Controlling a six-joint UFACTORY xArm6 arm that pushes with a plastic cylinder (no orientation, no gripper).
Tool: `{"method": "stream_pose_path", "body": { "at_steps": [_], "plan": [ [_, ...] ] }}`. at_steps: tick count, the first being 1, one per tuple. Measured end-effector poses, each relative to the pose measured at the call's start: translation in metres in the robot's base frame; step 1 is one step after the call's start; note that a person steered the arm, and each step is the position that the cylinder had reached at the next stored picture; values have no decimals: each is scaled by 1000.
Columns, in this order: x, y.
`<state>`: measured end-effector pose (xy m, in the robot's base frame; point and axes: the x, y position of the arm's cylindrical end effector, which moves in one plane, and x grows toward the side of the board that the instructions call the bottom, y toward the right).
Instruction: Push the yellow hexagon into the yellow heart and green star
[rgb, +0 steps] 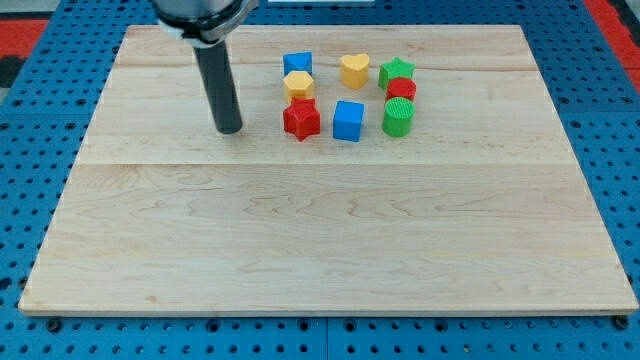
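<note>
The yellow hexagon (298, 85) sits near the view's top centre, just below a blue block (297, 65) and just above a red star (301, 119). The yellow heart (354, 70) lies to its right with a small gap between them. The green star (396, 71) is right of the heart. My tip (230, 130) rests on the board to the left of and a little below the hexagon, apart from all blocks.
A blue cube (348, 120) lies right of the red star. A red block (401, 89) sits under the green star, with a green cylinder (398, 117) below it. The wooden board (320, 250) lies on a blue pegboard surface.
</note>
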<state>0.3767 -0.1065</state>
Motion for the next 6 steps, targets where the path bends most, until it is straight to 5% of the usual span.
{"method": "stream_pose_path", "body": {
  "at_steps": [3, 6],
  "plan": [
    [-47, 32],
    [-68, 143]
  ]
}}
